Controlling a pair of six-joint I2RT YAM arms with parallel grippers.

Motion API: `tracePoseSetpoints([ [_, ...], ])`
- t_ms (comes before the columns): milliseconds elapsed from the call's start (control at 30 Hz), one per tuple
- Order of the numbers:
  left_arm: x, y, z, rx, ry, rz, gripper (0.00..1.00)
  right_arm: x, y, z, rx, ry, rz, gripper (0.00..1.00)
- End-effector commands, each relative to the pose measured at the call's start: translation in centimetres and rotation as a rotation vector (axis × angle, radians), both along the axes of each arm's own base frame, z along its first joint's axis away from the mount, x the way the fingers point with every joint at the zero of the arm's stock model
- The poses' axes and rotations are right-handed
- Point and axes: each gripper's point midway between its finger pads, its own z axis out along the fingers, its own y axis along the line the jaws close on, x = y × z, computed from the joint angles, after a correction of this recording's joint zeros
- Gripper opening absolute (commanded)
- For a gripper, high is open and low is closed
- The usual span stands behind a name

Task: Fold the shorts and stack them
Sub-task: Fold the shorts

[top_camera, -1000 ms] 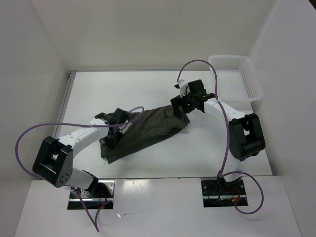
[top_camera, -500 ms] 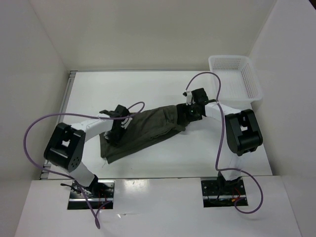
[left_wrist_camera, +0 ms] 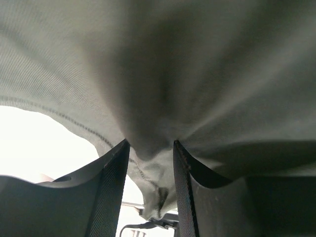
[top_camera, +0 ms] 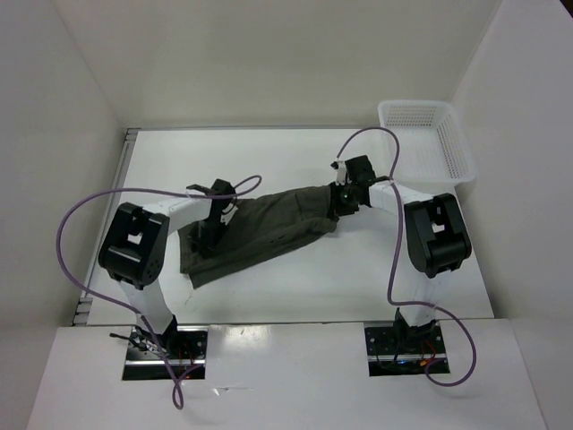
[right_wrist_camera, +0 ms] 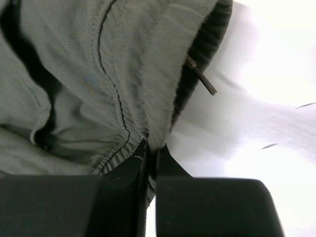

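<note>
The dark olive shorts point(top_camera: 269, 228) lie stretched out in a wrinkled diagonal band across the middle of the table. My left gripper point(top_camera: 210, 235) sits at their left end. In the left wrist view the two fingers of that gripper point(left_wrist_camera: 150, 148) stand apart over the cloth. My right gripper point(top_camera: 338, 202) is at the right end of the shorts. In the right wrist view the ribbed waistband point(right_wrist_camera: 98, 74) is clamped in its nearly closed jaws point(right_wrist_camera: 152, 145), and a drawstring tip point(right_wrist_camera: 201, 76) pokes out beside it.
A white mesh basket point(top_camera: 428, 134) stands at the back right corner. White walls close in the table at the back and on both sides. Purple cables loop above both arms.
The right gripper, wide open a second ago, has closed on the waistband. The left arm has swung inward, and the left end of the shorts has shifted slightly.
</note>
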Motion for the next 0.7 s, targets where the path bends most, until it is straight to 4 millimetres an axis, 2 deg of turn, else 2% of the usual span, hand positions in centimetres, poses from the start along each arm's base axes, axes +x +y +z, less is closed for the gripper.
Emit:
tracePoseSetpoints([
  [0, 8.7, 0.4, -4.2, -0.002, -0.236, 0.073, 0.49, 5.7, -3.5, 3.1, -0.073, -0.135, -0.159, 0.0],
  [33, 11.9, 0.1, -2.9, -0.014, -0.316, 0.087, 0.49, 6.8, -4.5, 4.4, -0.083, -0.171, -0.193, 0.0],
  [67, 13.5, -0.3, -2.5, -0.024, -0.349, 0.088, 0.49, 7.9, -6.5, 5.1, -0.124, -0.197, -0.243, 0.0],
  [133, 16.1, -0.9, -2.2, -0.027, -0.39, 0.092, 0.49, 9.5, -7.8, 7.7, -0.139, -0.257, -0.255, 0.0],
  [167, 18.5, -2.1, -1.1, -0.046, -0.44, 0.082, 0.49, 10.1, -8.2, 9.0, -0.148, -0.291, -0.247, 0.0],
  [200, 19.3, -2.3, -0.6, -0.05, -0.452, 0.082, 0.49, 9.9, -8.5, 9.1, -0.148, -0.283, -0.232, 0.0],
  [233, 19.9, -3.7, 0.0, -0.074, -0.471, 0.06, 0.49, 9.9, -8.2, 9.9, -0.142, -0.303, -0.209, 0.0],
  [267, 20.1, -4.3, 0.1, -0.078, -0.475, 0.049, 0.49, 9.4, -7.4, 10.7, -0.111, -0.316, -0.147, 0.0],
  [333, 19.8, -6.1, 0.2, -0.095, -0.471, 0.014, 0.49, 9.3, -7.0, 11.9, -0.1, -0.341, -0.11, 0.0],
  [433, 17.9, -7.3, -1.0, -0.11, -0.422, -0.023, 0.49, 9.5, -8.0, 12.3, -0.159, -0.371, -0.109, 0.0],
  [500, 17.5, -8.0, -0.8, -0.126, -0.418, -0.04, 0.49, 10.3, -8.7, 13.5, -0.204, -0.413, -0.11, 0.0],
  [533, 17.5, -8.5, -0.4, -0.151, -0.421, -0.045, 0.51, 10.4, -8.7, 13.9, -0.213, -0.421, -0.099, 0.0],
  [567, 18.3, -9.0, 1.2, -0.174, -0.447, -0.048, 0.51, 10.9, -8.7, 15.1, -0.215, -0.444, -0.095, 0.0],
  [600, 18.2, -9.3, 1.6, -0.186, -0.431, -0.052, 0.51, 11.3, -8.7, 15.5, -0.224, -0.459, -0.083, 0.0],
  [667, 19.1, -10.6, 4.6, -0.251, -0.468, -0.066, 0.54, 11.8, -8.7, 17.0, -0.236, -0.479, -0.069, 0.0],
])
